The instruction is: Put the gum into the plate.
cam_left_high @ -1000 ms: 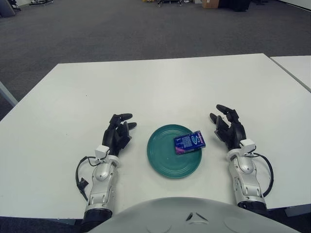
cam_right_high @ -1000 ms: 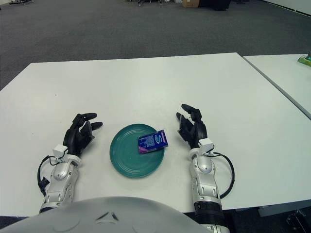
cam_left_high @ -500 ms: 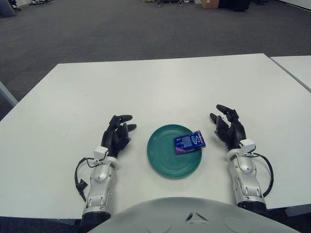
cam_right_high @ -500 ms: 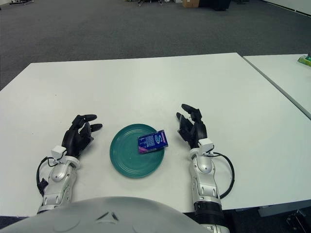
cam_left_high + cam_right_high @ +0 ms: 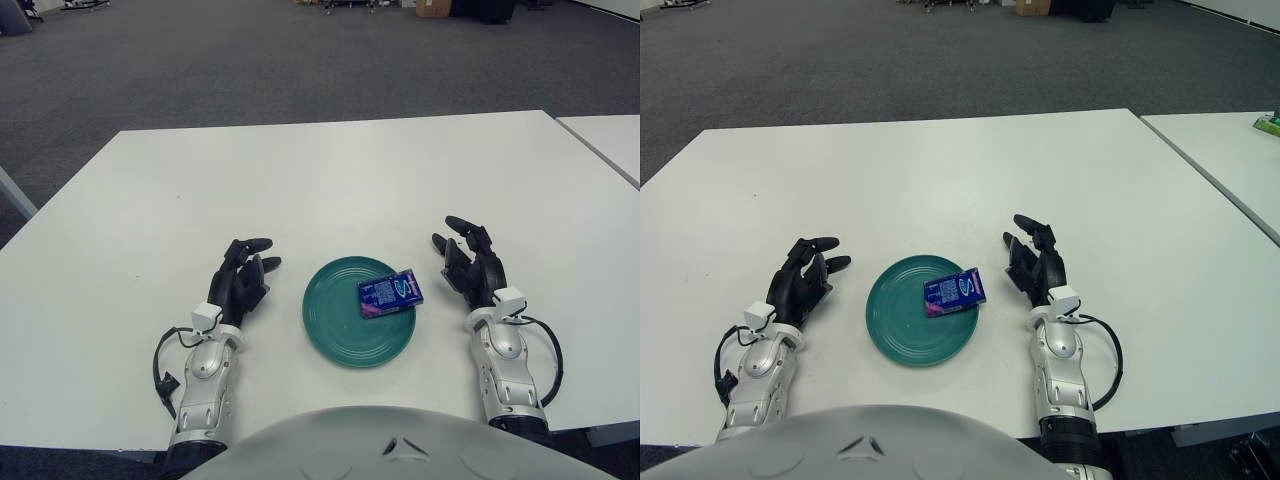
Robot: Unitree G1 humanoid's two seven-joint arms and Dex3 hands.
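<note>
A blue and purple gum pack (image 5: 390, 293) lies inside the round teal plate (image 5: 335, 325), near its upper right rim. The plate sits on the white table, between my two hands. My right hand (image 5: 470, 262) is just right of the plate, fingers spread and holding nothing, a few centimetres from the gum. My left hand (image 5: 243, 272) shows left of the plate, its dark fingers relaxed and empty.
The white table (image 5: 330, 180) stretches far ahead of the plate. A second white table (image 5: 1240, 150) stands to the right across a narrow gap, with a small green object (image 5: 1268, 124) on it. Grey carpet lies beyond.
My left hand has drawn back slightly towards me and to the left. The right hand, the gum and the plate have stayed put.
</note>
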